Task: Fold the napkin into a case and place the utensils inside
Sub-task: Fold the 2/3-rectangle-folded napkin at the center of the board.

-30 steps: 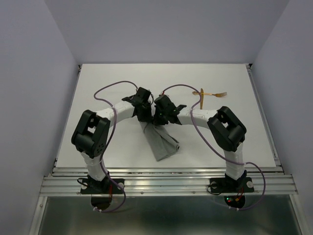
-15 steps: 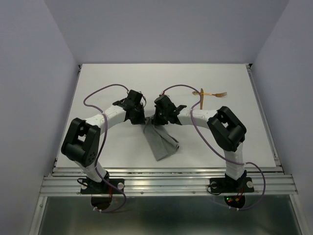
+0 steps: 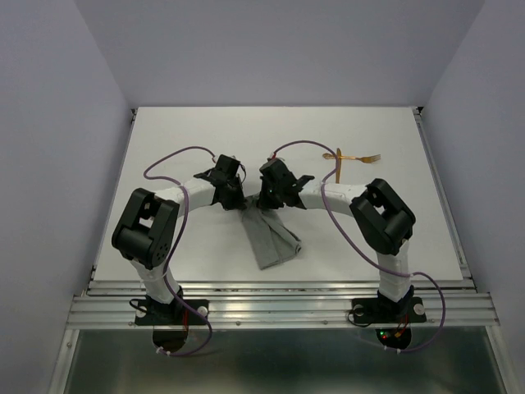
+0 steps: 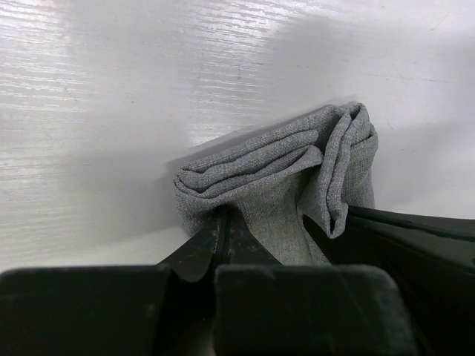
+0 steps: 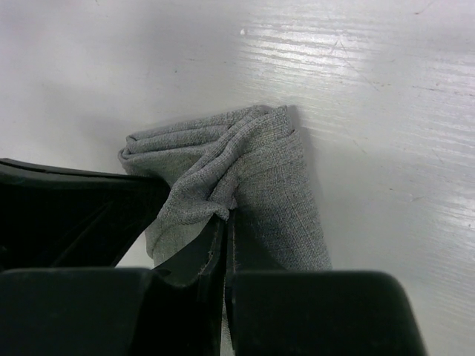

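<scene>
Two items: left gripper [image 4: 223,230], clamped tight on bunched far end of napkin [image 3: 273,240]; right gripper [image 5: 226,226], likewise clamped there, just beside.

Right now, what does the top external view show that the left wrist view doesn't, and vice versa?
Only the top external view shows the whole napkin, a folded strip running toward the near edge of the table. It also shows the utensils lying apart from the napkin at the far right. Only the left wrist view shows the stacked, bunched folds at the napkin's end up close. Both show the grey napkin on the white table with the left gripper shut on its end.
</scene>
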